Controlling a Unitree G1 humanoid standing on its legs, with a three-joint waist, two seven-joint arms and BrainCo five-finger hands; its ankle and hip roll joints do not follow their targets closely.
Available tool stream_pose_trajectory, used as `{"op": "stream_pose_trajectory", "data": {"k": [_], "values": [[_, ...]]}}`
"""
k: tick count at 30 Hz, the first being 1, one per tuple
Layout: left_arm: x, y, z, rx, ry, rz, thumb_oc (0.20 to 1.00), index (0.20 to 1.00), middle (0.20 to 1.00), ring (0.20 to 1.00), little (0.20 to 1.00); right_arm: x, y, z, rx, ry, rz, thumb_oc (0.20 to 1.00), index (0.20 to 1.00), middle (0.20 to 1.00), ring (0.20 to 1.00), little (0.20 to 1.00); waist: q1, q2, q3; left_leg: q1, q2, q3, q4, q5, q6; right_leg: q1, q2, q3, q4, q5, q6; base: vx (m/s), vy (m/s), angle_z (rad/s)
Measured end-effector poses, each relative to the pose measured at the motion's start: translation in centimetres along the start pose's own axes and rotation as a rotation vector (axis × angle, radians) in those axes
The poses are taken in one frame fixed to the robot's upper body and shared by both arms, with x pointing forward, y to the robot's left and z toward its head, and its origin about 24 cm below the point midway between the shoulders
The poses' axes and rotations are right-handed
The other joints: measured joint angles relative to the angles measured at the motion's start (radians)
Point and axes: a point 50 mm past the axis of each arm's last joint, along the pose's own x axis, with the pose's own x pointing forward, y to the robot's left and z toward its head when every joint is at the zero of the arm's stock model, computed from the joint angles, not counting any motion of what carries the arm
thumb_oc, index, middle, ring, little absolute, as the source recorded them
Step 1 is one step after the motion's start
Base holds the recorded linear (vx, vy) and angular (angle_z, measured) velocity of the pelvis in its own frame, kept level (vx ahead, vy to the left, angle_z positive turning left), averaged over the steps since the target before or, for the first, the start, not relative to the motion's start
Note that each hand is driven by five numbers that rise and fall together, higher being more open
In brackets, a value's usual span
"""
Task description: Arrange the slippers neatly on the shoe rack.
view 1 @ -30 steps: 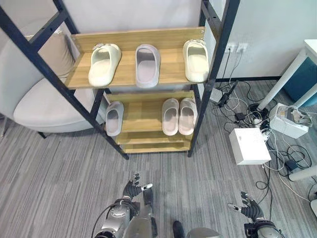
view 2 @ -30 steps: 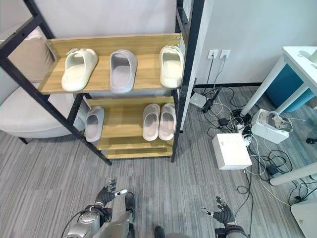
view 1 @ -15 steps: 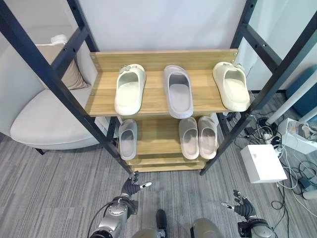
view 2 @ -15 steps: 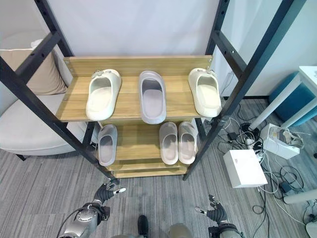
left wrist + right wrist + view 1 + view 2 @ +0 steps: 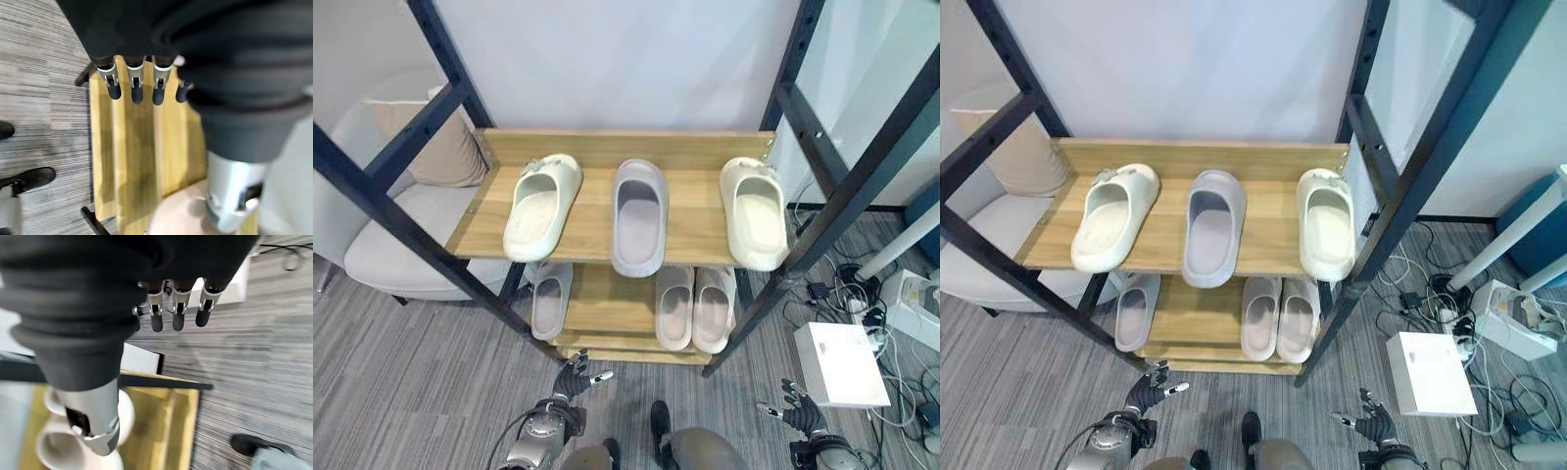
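**Slippers on the rack, both hands low and empty**

The rack (image 5: 590,147) has at least three wooden shelves in a black frame. On the upper shelf lie three slippers, well apart: a cream slipper (image 5: 541,205) on the left, tilted a little, a grey slipper (image 5: 638,214) in the middle, and a second cream one (image 5: 754,211) on the right. On the shelf below a lone grey slipper (image 5: 550,299) lies on the left and a pink pair (image 5: 695,306) side by side on the right.

The left hand (image 5: 574,374) and right hand (image 5: 796,409) hover over the floor before the rack, fingers straight and spread, holding nothing.

A chair (image 5: 391,235) with a cushion (image 5: 429,149) stands left of the rack; a white box (image 5: 843,364) lies on the floor to its right.
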Motion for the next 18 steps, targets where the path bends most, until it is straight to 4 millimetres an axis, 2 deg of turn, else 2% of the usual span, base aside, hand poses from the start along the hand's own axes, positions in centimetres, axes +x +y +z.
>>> {"op": "stream_pose_trajectory", "data": {"k": [1,2,5,6,9,12,13,15,17,18], "values": [[0.0,0.0,0.0,-0.001,-0.001,0.0,1.0,1.0,1.0,1.0,1.0,0.0,0.0,0.0,0.001,0.0,0.0,1.0,1.0,1.0,1.0,1.0,0.0,0.002,-0.002,0.0,0.008,0.004,-0.037,0.012,-0.008,0.009,0.002,-0.003,-0.019,0.001,0.001,0.12,0.078,0.06],[0.1,0.0,0.1,0.002,-0.002,0.0,1.0,1.0,1.0,1.0,1.0,0.0,0.1,-0.1,0.001,0.003,0.0,1.0,1.0,1.0,1.0,1.0,0.0,0.001,0.0,-0.012,0.032,0.0,-0.107,0.045,-0.041,0.02,0.003,-0.002,-0.04,0.013,0.012,0.08,0.05,0.12],[0.1,0.0,-0.1,0.003,0.008,0.01,1.0,1.0,1.0,1.0,1.0,0.0,0.0,-0.2,0.0,0.008,-0.002,1.0,1.0,1.0,1.0,1.0,0.004,0.013,-0.002,-0.034,0.099,-0.008,-0.198,0.11,-0.069,0.042,0.028,0.003,-0.068,0.017,0.015,0.1,0.094,-0.01],[0.1,0.0,-0.1,0.003,0.011,0.011,1.0,1.0,1.0,1.0,1.0,-0.1,0.0,-0.2,-0.001,0.009,-0.003,1.0,1.0,1.0,1.0,1.0,0.002,0.014,-0.003,-0.029,0.105,-0.008,-0.198,0.117,-0.075,0.046,0.035,0.008,-0.073,0.025,0.026,0.17,0.175,-0.29],[-0.1,0.0,-0.5,0.0,0.02,0.011,1.0,1.0,1.0,1.0,1.0,-0.1,-0.3,-0.4,-0.008,0.014,-0.008,1.0,1.0,1.0,1.0,1.0,0.004,0.023,-0.009,0.006,0.107,-0.002,-0.199,0.133,-0.071,0.081,0.045,0.03,-0.081,0.035,0.031,0.12,0.118,-0.35],[-0.2,-0.1,-0.5,-0.003,0.019,0.008,1.0,1.0,1.0,1.0,1.0,-0.4,-0.9,-0.8,-0.022,0.03,-0.016,1.0,1.0,1.0,1.0,1.0,-0.004,0.054,-0.021,0.03,0.091,-0.001,-0.199,0.138,-0.069,0.1,0.055,0.03,-0.093,0.065,-0.008,0.12,0.157,-0.31],[-0.1,-0.1,-0.3,-0.002,0.013,0.007,1.0,1.0,1.0,1.0,1.0,-0.5,-0.8,-1.0,-0.023,0.035,-0.014,1.0,1.0,1.0,1.0,1.0,-0.003,0.056,-0.021,0.03,0.087,0.0,-0.199,0.138,-0.069,0.103,0.054,0.035,-0.093,0.074,-0.023,0.07,0.114,-0.13],[-0.1,0.0,-0.3,-0.002,0.013,0.008,1.0,1.0,1.0,1.0,1.0,-0.5,-0.8,-0.9,-0.023,0.033,-0.012,1.0,1.0,1.0,1.0,1.0,-0.001,0.059,-0.021,0.029,0.087,0.0,-0.199,0.139,-0.066,0.109,0.052,0.051,-0.092,0.075,-0.023,0.05,0.104,-0.23],[-0.1,-0.1,-0.3,-0.002,0.012,0.005,1.0,1.0,1.0,1.0,1.0,-0.4,-0.8,-0.6,-0.023,0.018,-0.011,1.0,1.0,1.0,1.0,1.0,-0.002,0.072,-0.023,0.033,0.095,0.001,-0.198,0.172,-0.038,0.116,0.054,0.06,-0.093,0.065,-0.009,0.05,0.091,-0.2],[-0.1,-0.1,-0.3,-0.001,0.013,0.002,1.0,1.0,1.0,1.0,1.0,-0.4,-0.7,-0.5,-0.021,0.014,-0.007,1.0,1.0,1.0,1.0,1.0,-0.002,0.074,-0.024,0.039,0.088,0.001,-0.198,0.152,-0.017,0.12,0.046,0.065,-0.093,0.059,0.002,0.05,0.086,-0.05]]}}
